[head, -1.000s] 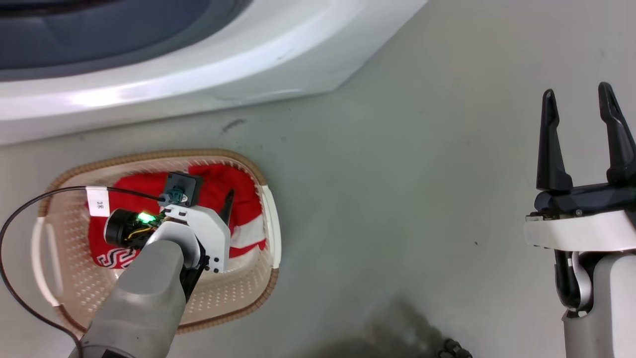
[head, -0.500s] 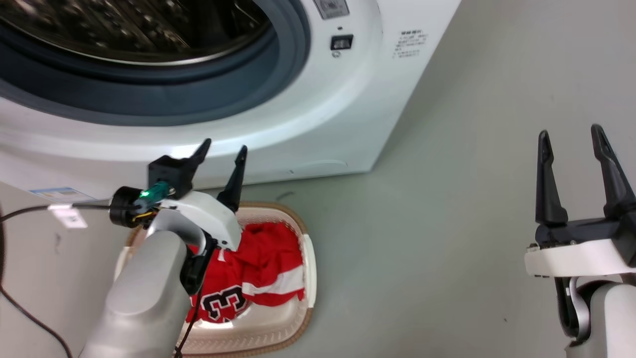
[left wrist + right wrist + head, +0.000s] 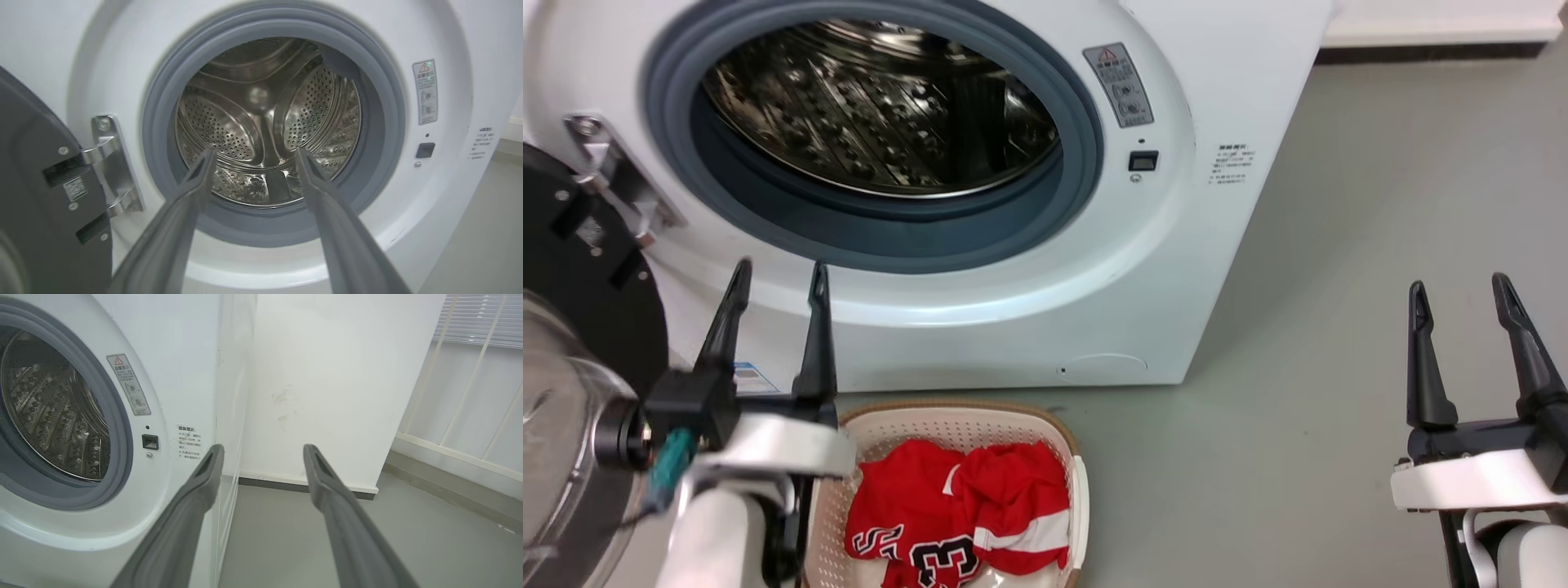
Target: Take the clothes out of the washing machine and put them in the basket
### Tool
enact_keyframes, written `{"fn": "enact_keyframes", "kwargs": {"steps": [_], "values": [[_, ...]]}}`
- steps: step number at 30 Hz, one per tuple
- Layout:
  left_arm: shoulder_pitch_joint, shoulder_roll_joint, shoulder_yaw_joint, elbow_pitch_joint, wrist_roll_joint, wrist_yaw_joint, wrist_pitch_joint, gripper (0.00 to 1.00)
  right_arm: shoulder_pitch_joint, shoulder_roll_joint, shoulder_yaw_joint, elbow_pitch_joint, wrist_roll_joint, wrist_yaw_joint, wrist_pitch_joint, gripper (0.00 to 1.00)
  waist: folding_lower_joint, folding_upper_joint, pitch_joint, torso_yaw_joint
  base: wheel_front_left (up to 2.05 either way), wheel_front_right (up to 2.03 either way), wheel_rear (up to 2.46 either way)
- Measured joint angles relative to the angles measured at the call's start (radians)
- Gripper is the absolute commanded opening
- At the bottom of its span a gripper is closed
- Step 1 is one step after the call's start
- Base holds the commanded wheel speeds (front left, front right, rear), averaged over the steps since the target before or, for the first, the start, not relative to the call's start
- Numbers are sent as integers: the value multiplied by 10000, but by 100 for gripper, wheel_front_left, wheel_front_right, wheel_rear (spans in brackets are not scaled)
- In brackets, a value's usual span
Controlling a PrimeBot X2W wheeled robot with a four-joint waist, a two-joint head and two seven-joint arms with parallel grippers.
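Both red clothes (image 3: 964, 523) lie heaped in the basket (image 3: 947, 418), just in front of the washing machine (image 3: 1176, 269) — its drum (image 3: 874, 106) looks bare. The left gripper (image 3: 780, 267) hangs before the machine's opening, fingers spread and empty. The right gripper (image 3: 1460, 283), also spread, is past the machine's corner. Unloading seems done — next, I'd only check the drum.
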Motion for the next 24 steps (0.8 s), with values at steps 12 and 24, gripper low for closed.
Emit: {"fn": "enact_keyframes", "kwargs": {"steps": [12,24], "values": [[2435,-1208,658,-1438,1198,69,2,100,935,-2,-33,-157,445,0,0,100,1,0,-1040,334,0,0,0],[3150,-1452,360,-1064,1682,221,4,100,1583,-2,224,36,581,0,0,100,2,0,-1499,219,0,0,0]]}}
